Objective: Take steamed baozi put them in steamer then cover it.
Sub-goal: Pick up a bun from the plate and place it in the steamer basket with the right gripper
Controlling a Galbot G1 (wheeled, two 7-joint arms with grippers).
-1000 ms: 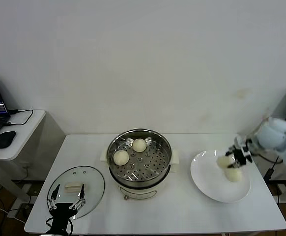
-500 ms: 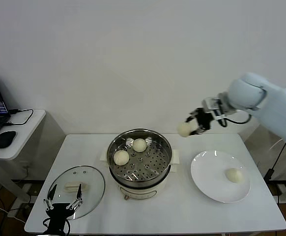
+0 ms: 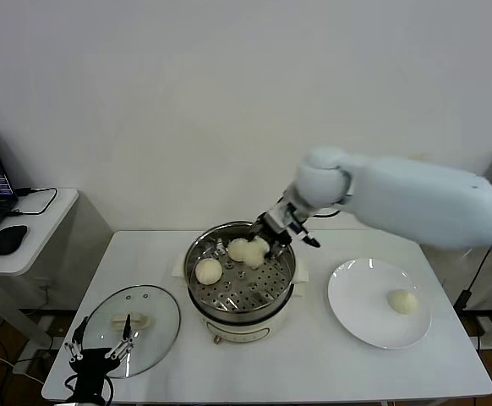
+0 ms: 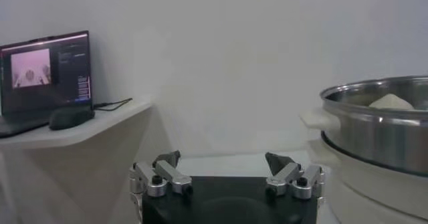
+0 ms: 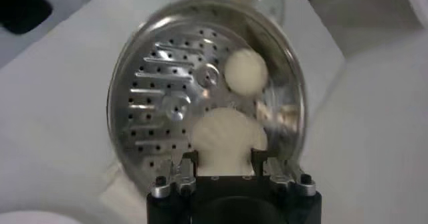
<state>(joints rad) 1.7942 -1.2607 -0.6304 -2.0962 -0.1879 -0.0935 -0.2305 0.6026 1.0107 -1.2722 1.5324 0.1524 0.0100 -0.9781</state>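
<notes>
The steamer (image 3: 229, 306) stands mid-table with two steamed baozi (image 3: 208, 271) (image 3: 237, 249) on its perforated tray. My right gripper (image 3: 267, 238) is over the tray's back right part, shut on a third baozi (image 3: 258, 250). In the right wrist view that baozi (image 5: 227, 137) sits between the fingers above the tray (image 5: 167, 105), with another baozi (image 5: 246, 71) beyond it. One more baozi (image 3: 402, 301) lies on the white plate (image 3: 360, 296). The glass cover (image 3: 157, 326) lies flat at the front left. My left gripper (image 3: 98, 348) hovers open at its near edge, holding nothing (image 4: 224, 166).
A side table at the far left carries a laptop (image 4: 43, 78) and a mouse (image 3: 9, 239). The right arm reaches across above the table's back right. The steamer wall (image 4: 381, 132) is well to the right of the left gripper.
My right gripper lifted a baozi off the plate and carried it left to above the steamer tray. The left gripper drifted slightly left by the cover.
</notes>
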